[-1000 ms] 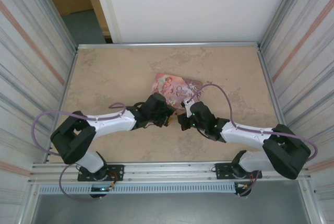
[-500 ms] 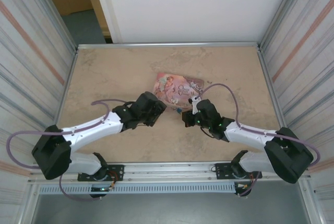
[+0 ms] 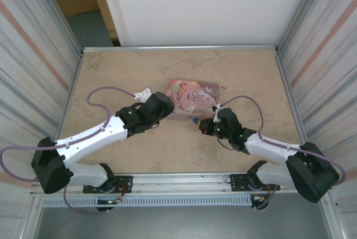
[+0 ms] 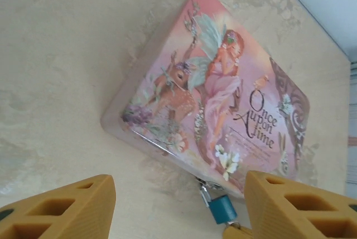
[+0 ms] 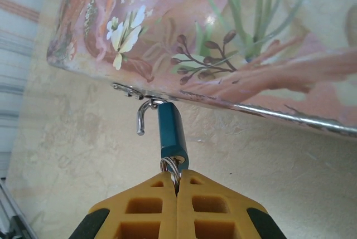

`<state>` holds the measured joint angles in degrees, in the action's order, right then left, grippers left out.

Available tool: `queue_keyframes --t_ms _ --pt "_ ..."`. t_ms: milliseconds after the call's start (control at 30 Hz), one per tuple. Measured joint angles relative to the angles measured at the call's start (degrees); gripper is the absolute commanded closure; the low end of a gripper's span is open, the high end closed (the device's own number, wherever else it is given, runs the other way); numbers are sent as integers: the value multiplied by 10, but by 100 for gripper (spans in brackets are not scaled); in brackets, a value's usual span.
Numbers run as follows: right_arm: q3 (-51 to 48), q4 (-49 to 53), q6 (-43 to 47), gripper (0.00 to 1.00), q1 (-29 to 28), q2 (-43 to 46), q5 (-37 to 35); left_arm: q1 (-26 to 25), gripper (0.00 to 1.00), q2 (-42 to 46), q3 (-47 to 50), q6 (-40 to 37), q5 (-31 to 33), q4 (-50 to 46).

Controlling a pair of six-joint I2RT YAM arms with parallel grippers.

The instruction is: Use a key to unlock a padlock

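pinching the key ring (image 5: 170, 166) at the padlock (image 5: 171, 133), the right gripper (image 5: 177, 182) is clenched; the left gripper (image 4: 178, 205) gapes.

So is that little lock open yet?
Looks nearly done. The padlock has one end of its metal loop sprung free, so it seems unlocked. In hand: the right fingers are pinched shut on the key ring under it. Left to do: the loop hangs hooked in the pink tin's latch, and the left fingers are open, holding nothing.
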<state>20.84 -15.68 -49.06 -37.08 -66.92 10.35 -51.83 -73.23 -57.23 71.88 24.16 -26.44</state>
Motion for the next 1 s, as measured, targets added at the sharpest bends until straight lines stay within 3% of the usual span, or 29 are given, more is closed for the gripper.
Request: queue_keyframes --t_ms 133,300,467,700,833,1000 --pt "0 0 -11 98 4 -4 6 0 37 5 0 -4 25 -22" --pt "0 4 -15 82 5 -15 14 0 34 22 0 -10 56 -43" --pt "0 50 -13 72 8 -17 12 0 32 53 7 -35 74 -56" --pt "0 103 14 61 24 23 12 2 17 88 17 -116 83 -50" --pt "0 110 33 50 40 45 28 34 12 104 45 -196 32 -9" --pt "0 106 42 28 60 52 63 150 11 101 88 -259 -125 49"
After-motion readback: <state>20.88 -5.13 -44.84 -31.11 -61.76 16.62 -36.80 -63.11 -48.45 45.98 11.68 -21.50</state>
